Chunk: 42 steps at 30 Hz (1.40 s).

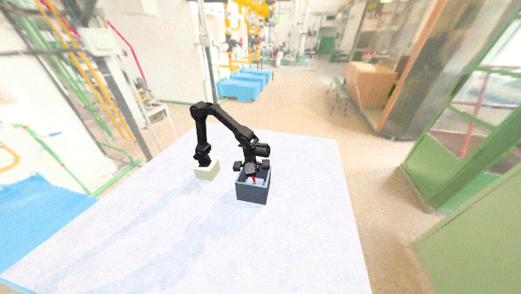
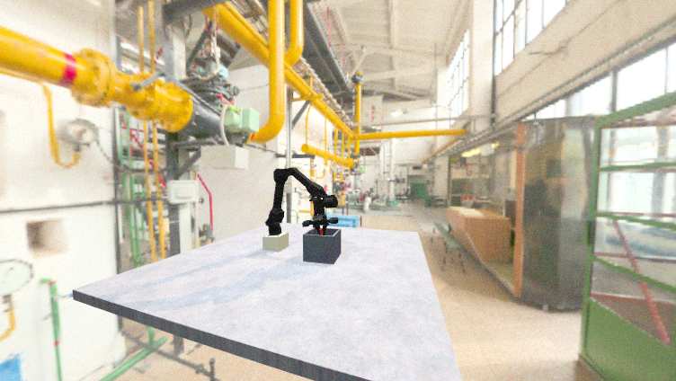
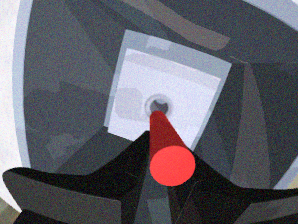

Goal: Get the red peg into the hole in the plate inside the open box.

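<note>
My gripper point(image 1: 252, 176) point(image 3: 157, 137) is shut on the red peg point(image 1: 253, 179) point(image 2: 321, 232) point(image 3: 172, 166). The fingers reach down inside the open dark grey box point(image 1: 251, 193) point(image 2: 321, 250) point(image 3: 47, 105). In the wrist view the peg's round top faces the camera and its far end points at the near edge of the hole point(image 3: 159, 105) in the white plate point(image 1: 259, 181) point(image 3: 195, 95). Part of the hole shows past the peg. Whether the tip touches the plate or has entered the hole cannot be told. The fingers hide the near part of the plate.
The box's walls surround the fingers and the peg on all sides. The arm's cream base block point(image 1: 206, 173) point(image 2: 274, 242) stands left of the box on the pale table point(image 1: 310, 234) point(image 2: 360, 307). The table's right edge lies beyond the box.
</note>
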{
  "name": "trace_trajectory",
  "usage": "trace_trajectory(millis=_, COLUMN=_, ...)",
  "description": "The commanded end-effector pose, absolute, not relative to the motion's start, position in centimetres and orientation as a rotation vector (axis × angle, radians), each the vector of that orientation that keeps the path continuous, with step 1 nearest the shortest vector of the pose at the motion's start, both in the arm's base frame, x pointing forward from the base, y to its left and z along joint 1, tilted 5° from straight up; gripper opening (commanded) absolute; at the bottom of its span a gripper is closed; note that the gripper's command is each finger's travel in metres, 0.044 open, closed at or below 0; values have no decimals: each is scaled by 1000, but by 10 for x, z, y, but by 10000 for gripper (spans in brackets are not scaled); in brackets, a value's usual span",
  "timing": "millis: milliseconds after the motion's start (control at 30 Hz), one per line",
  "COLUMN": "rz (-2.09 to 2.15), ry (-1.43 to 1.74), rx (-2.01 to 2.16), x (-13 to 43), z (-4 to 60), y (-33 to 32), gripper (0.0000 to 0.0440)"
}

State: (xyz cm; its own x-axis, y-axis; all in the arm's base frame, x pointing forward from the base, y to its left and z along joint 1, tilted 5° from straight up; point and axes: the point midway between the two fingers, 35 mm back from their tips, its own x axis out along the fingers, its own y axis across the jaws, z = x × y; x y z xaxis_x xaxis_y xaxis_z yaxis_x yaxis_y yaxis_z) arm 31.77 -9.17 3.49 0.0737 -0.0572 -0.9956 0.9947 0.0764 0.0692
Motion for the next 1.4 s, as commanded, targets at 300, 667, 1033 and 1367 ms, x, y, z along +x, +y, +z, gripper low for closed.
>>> trace_trajectory(millis=300, rz=-1115, ry=1231, rx=1106, x=318, z=19, y=-92, gripper=98)
trace_trajectory(millis=667, rz=-1077, ry=1360, rx=1234, x=310, z=44, y=-62, gripper=65)
trace_trajectory(millis=1033, rz=-1062, ry=1400, rx=1333, x=304, z=74, y=-54, gripper=0)
trace_trajectory(millis=1367, rz=-961, ry=1372, rx=1432, x=319, z=105, y=-60, gripper=12)
